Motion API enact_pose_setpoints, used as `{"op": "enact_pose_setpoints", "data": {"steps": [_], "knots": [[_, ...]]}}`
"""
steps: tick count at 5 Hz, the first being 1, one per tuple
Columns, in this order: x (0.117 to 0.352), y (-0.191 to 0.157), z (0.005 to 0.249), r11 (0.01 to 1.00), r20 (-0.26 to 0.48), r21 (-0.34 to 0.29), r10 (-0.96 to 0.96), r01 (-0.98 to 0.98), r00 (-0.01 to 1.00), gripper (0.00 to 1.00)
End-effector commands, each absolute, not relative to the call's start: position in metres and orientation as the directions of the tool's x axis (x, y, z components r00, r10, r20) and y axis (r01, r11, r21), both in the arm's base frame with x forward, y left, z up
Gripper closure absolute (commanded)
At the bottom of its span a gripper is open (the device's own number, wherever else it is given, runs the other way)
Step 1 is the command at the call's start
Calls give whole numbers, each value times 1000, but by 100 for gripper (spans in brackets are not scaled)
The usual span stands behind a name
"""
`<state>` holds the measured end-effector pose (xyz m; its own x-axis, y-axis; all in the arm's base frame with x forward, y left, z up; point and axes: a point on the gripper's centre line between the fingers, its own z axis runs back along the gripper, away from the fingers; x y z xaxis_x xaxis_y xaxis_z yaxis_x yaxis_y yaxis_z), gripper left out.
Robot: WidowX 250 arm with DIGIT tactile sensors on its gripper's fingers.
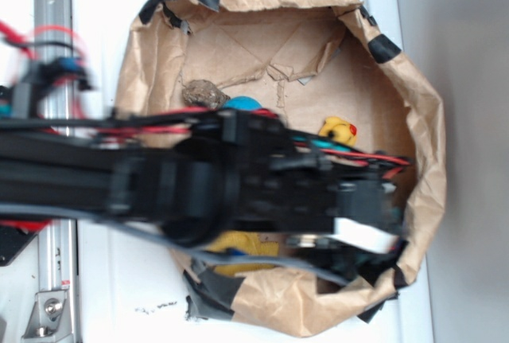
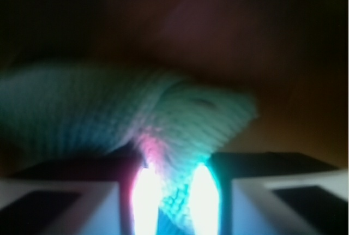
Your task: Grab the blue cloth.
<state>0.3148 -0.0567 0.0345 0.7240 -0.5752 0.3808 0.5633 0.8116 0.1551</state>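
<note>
No writing can be read in either view. The wrist view alone shows the blue cloth (image 2: 163,120), pinched between the fingers (image 2: 60,202) of the gripper (image 2: 170,205), jaws narrow. The exterior view hides that cloth under the arm (image 1: 199,176), showing the paper bag (image 1: 413,96), a yellow duck (image 1: 340,130) and a yellow cloth (image 1: 238,246).
</note>
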Motion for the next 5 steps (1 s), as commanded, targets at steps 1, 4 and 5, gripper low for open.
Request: {"op": "enact_pose_setpoints", "data": {"steps": [1,4,5], "knots": [[317,-65,57,804,441,196,-584,561,682,100],[287,21,111,974,344,-1,-212,226,915,100],[268,49,142,994,280,-87,-34,61,959,100]]}}
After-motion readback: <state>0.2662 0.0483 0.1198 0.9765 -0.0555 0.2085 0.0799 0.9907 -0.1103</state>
